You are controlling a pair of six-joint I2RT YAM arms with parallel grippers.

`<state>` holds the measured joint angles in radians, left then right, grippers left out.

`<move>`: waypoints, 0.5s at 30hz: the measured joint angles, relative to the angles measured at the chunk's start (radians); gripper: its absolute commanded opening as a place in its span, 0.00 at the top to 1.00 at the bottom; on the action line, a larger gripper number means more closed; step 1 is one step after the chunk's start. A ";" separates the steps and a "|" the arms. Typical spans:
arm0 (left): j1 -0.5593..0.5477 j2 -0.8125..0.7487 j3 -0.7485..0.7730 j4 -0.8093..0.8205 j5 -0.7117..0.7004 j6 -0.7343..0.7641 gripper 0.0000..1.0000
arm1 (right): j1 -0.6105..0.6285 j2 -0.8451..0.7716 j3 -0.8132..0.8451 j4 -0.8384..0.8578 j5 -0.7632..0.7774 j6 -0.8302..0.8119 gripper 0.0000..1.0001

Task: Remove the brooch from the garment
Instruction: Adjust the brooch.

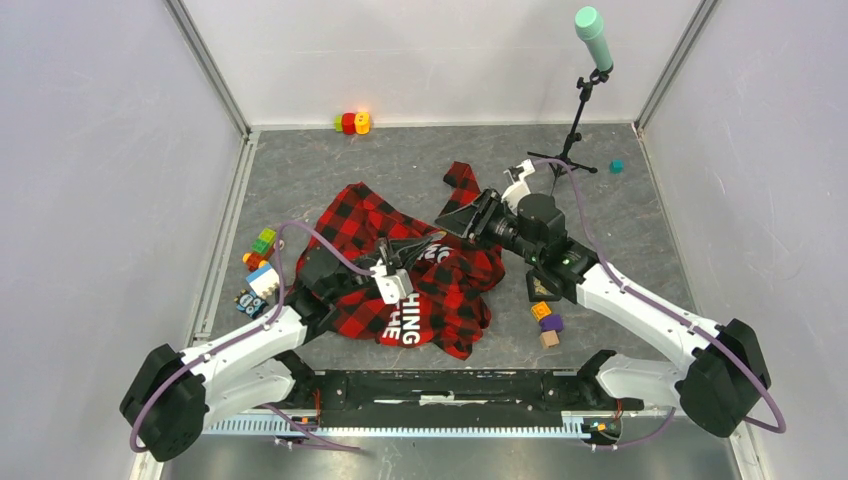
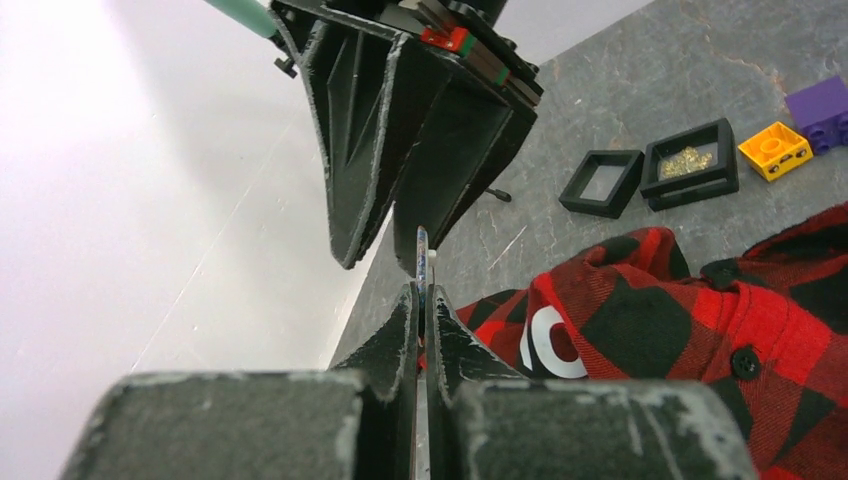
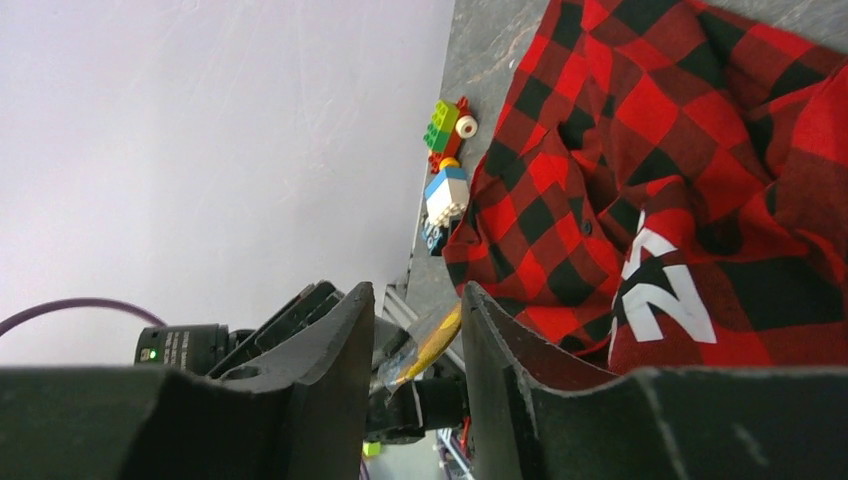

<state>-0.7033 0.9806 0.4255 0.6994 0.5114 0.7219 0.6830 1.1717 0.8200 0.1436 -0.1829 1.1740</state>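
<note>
Over the table (image 1: 400, 160), the shirt (image 1: 355, 225) lies crumpled in the middle, with white letters (image 1: 400, 325) showing near its front edge. The left gripper (image 1: 420, 245) and right gripper (image 1: 447, 222) meet tip to tip above the shirt's right half. What sits between them is too small to make out from up here. Bricks (image 1: 258, 262) lie just beside the shirt's left edge, and a mic stand (image 1: 585, 100) rises at the back right.

At the left wrist, the left gripper (image 2: 423, 300) is pinched tight on the brooch (image 2: 421, 255), a thin flat piece seen edge-on that stands up out of the fingertips. The right gripper (image 2: 385, 250) hangs just above with its jaws apart, its tips beside the brooch's upper end. Whether they touch it cannot be told. The shirt (image 2: 650, 330) lies below and to the right, and whether the brooch is free of the cloth cannot be told either. Beyond the shirt sit two black boxes (image 2: 600, 182), a yellow brick (image 2: 775, 150) and a purple brick (image 2: 820, 105).

At the right wrist, the right gripper (image 3: 415, 300) stands partly spread, its fingers (image 3: 330, 340) on either side of the brooch (image 3: 437, 340). Here the brooch shows as clear with a yellow part and tilts across the gap, not clamped. The shirt (image 3: 650, 150) fills the right side, with the bricks (image 3: 445, 130) just off its edge.
</note>
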 measured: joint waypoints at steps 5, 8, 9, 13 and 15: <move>-0.013 0.005 0.000 -0.009 -0.002 0.043 0.95 | 0.008 0.002 0.000 -0.004 0.009 0.000 0.78; -0.023 0.006 0.001 -0.010 -0.008 0.061 0.96 | 0.005 0.005 -0.002 -0.003 0.005 0.003 0.73; -0.028 0.009 0.001 -0.012 -0.009 0.066 0.97 | 0.008 0.005 -0.002 -0.002 0.001 0.005 0.67; -0.043 0.014 0.000 -0.018 -0.027 0.091 0.98 | 0.011 0.005 -0.002 -0.002 -0.002 0.011 0.46; -0.052 0.014 0.000 -0.014 -0.053 0.109 0.98 | 0.011 0.005 -0.002 -0.006 0.002 0.007 0.47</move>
<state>-0.7555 0.9951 0.4252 0.6853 0.4583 0.8310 0.6937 1.1767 0.8185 0.1371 -0.1814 1.1812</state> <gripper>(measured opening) 0.037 0.523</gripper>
